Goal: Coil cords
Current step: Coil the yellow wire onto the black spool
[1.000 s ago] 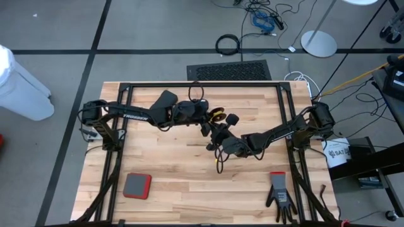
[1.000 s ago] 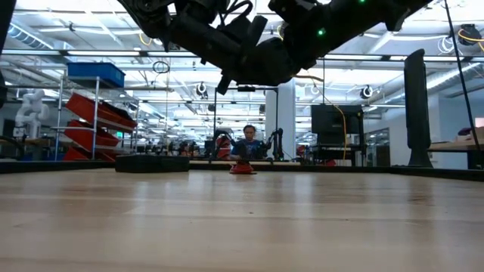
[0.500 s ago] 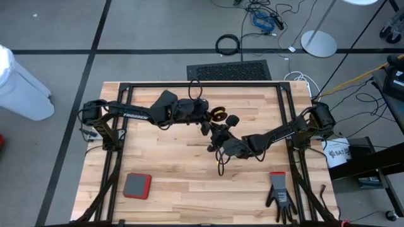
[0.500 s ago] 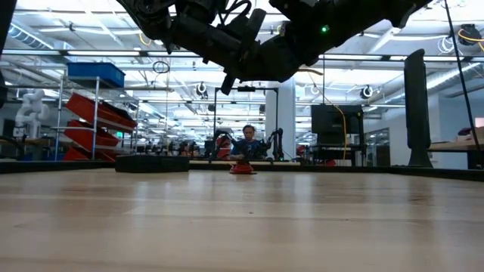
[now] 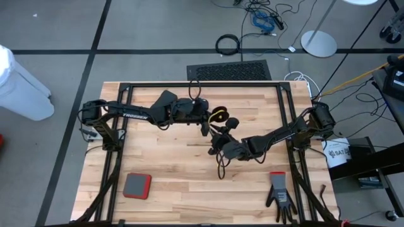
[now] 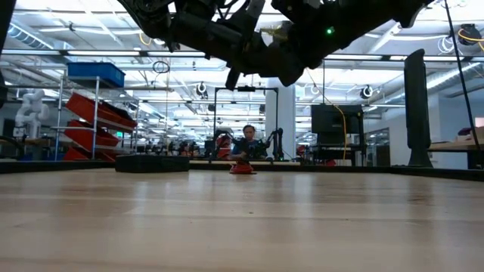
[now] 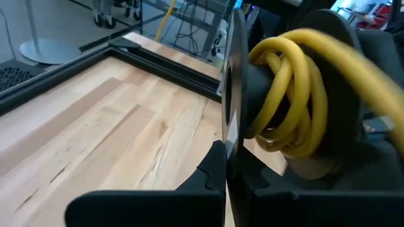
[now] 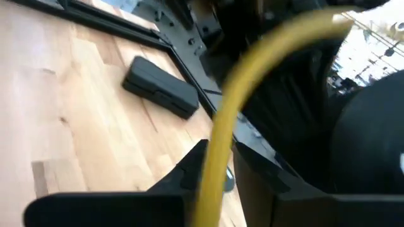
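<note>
In the high view both arms meet above the middle of the wooden table (image 5: 164,164), just above the frame's centre. The left gripper (image 5: 206,123) reaches in from the left and is clamped shut on the edge of a small round black reel (image 5: 218,115), which sits a little above centre with turns of yellow cord (image 5: 217,114) wound on it. The left wrist view shows this close up: the reel's thin flange (image 7: 235,94) stands edge-on between the dark fingers (image 7: 208,173), and several loops of the yellow cord (image 7: 287,101) wrap its hub at the right of the frame. The right gripper (image 5: 218,144) comes in from the right, just below the reel, and a loose length of cord hangs down from it toward the lower centre of the table. In the right wrist view the yellow cord (image 8: 252,94) runs as a slanting strand from the upper right down between the right gripper's fingers (image 8: 189,167); the fingers stand slightly apart around it, and whether they pinch it I cannot tell. A black rectangular block (image 8: 161,87) lies on the wood in that view's upper left. A red-edged grey pad (image 5: 137,186) lies at the table's lower left and a dark glove (image 5: 280,195) at its lower right.
</note>
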Motion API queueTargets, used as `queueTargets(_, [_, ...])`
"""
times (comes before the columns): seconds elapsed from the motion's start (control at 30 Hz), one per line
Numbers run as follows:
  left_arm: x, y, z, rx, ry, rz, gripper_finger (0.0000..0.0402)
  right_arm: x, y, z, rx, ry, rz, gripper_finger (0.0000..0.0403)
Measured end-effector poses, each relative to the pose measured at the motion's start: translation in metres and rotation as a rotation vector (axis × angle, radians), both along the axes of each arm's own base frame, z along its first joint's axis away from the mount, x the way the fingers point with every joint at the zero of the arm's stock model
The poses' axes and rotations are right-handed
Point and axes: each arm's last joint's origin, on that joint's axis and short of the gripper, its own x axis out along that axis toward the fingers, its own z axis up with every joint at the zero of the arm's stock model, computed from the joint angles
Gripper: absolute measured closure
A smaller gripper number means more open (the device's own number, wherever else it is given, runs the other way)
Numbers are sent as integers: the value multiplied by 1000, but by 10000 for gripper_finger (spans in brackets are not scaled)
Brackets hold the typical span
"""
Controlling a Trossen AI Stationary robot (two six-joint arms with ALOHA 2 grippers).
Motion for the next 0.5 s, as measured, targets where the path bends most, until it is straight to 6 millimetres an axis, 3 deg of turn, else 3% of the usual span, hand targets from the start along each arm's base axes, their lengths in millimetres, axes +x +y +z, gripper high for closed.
queueTargets(0.5, [0,-2,-1,-7,6,-62,402,-3,5,-3,25,-3,-2,378])
